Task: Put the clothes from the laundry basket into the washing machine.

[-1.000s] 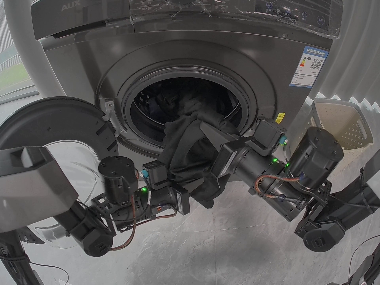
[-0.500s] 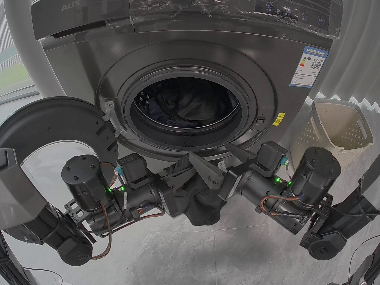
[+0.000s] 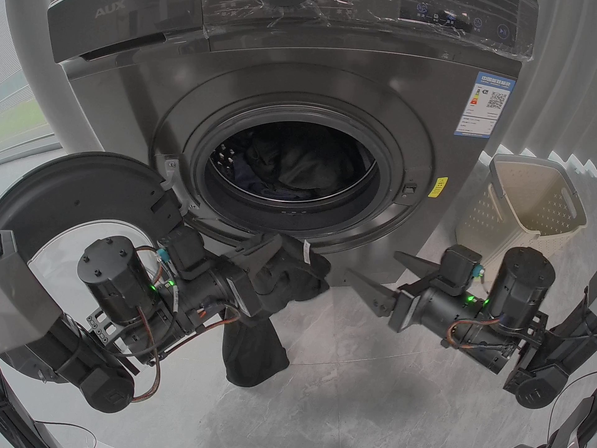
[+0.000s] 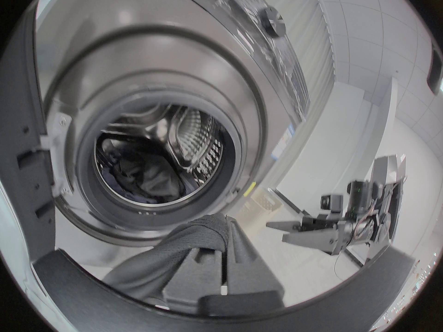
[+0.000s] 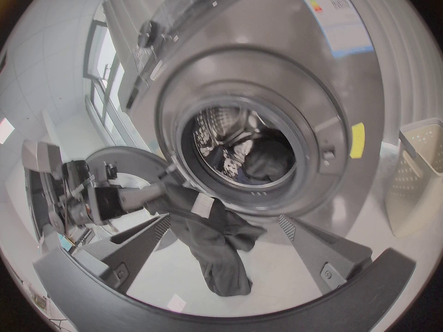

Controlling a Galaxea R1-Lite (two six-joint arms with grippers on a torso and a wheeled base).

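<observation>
The dark garment (image 3: 254,350) is hanging outside the washing machine (image 3: 404,113), below the rim of the open drum (image 3: 227,157), with its lower end dangling above the floor (image 3: 373,393); a second ago it was draping over the drum's lip, partly inside, so it is coming back out rather than going in. The left gripper (image 4: 226,227) is keeping its fingers pinched narrow on the upper bunch of the cloth, just in front of the machine and beside the swung-open door (image 3: 74,188); the right gripper (image 3: 373,266), which was pressing into the cloth at the opening, is now sitting well apart to the right, fingers spread wide and holding nothing. Other clothes (image 3: 305,163) are lying inside the drum; the laundry basket (image 3: 538,200) is standing at the machine's right side. By my judgement this garment is still waiting to be loaded, and is needing a fresh lift to the mouth.
</observation>
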